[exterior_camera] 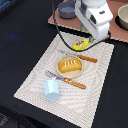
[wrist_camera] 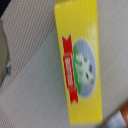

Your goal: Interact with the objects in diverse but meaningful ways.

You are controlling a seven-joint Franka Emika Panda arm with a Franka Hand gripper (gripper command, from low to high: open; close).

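Observation:
A yellow rectangular packet (exterior_camera: 80, 46) lies on the far part of the striped placemat (exterior_camera: 35, 82). In the wrist view the packet (wrist_camera: 80, 60) fills about a third of the picture, showing a red ribbon and a round blue picture. My gripper (exterior_camera: 88, 39) hangs right over the packet; its fingertips show below the white hand. A golden-brown bread loaf (exterior_camera: 69, 65) rests on a tan plate (exterior_camera: 70, 74) mid-mat. A light-blue cup (exterior_camera: 51, 90) stands near the mat's front. A grey pot sits at the back (exterior_camera: 65, 9) and a cream-coloured bowl at the exterior view's right (exterior_camera: 122, 17).
An orange-handled fork (exterior_camera: 74, 82) lies in front of the plate and a knife (exterior_camera: 86, 58) behind it. A brown board (exterior_camera: 117, 32) under the pot and bowl borders the mat's far edge. A black cable (exterior_camera: 59, 30) loops down from the arm.

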